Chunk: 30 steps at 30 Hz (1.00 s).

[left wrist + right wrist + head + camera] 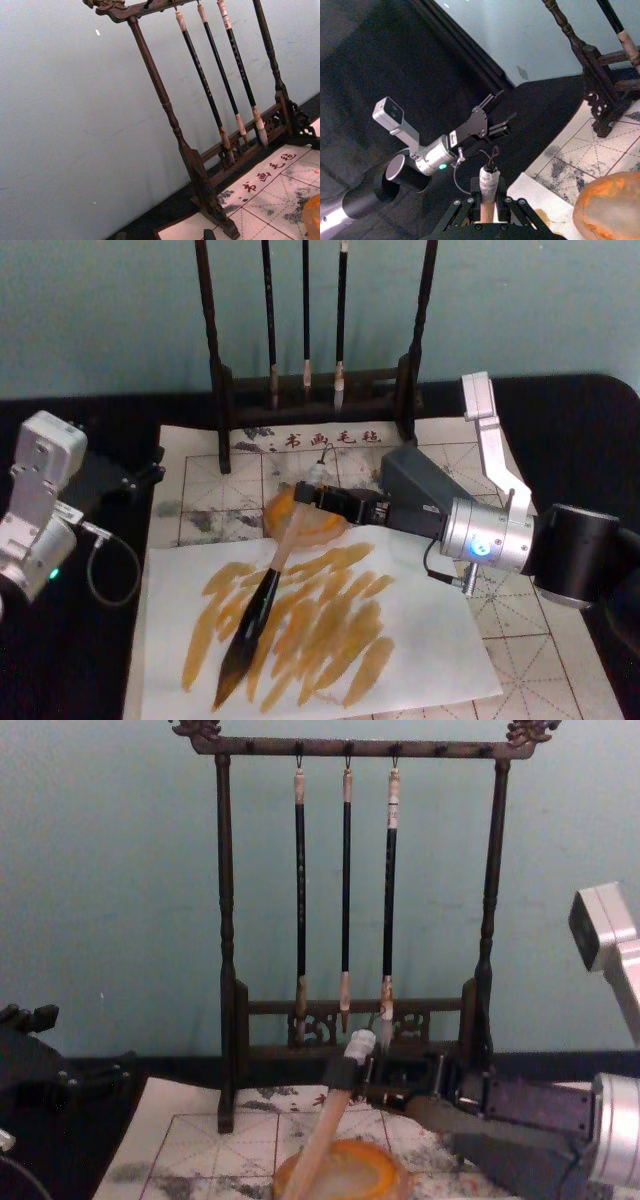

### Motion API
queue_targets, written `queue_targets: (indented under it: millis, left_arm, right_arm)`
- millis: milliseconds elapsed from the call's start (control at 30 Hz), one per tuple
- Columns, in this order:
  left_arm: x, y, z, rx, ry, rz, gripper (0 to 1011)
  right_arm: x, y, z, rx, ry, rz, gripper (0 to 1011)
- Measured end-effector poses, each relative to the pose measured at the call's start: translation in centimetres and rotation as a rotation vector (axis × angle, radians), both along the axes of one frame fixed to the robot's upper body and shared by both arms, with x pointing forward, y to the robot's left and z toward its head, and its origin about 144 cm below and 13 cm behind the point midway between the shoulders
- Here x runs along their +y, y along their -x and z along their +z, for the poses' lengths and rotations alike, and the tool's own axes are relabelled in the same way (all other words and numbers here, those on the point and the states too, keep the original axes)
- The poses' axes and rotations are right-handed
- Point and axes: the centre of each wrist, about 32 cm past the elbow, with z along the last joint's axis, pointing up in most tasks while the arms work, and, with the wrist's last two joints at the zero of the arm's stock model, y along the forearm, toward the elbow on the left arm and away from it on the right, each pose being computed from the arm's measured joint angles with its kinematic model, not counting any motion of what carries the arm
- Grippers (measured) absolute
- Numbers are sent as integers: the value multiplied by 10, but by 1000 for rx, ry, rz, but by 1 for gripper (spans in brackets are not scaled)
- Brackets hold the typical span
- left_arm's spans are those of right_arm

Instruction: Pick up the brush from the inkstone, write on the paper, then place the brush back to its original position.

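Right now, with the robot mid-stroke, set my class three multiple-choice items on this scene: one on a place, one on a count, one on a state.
1. Where does the tip of the brush rest?
A. On the white sheet with ochre strokes
B. In the orange dish
C. On the black tabletop

2. How many thin brushes hang from the rack?
A. Two
B. Five
C. Three

3. What is the right gripper doing?
A. Hanging open above the table
B. Shut on the upper end of the brush
C. Resting flat on the table

Answers:
1 A: the head view shows the dark tip touching the sheet among the strokes.
2 C: the chest view shows three dark handles side by side.
3 B: the right wrist view shows the white-wrapped end clamped between its fingers.
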Motion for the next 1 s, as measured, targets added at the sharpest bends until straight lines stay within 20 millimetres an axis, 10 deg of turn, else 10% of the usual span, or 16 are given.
queue_targets:
  millis: [1000]
  left_arm:
    - [0, 0, 0, 0, 0, 0, 1001]
  right_arm:
    - [-16, -8, 1, 7, 3, -82, 197]
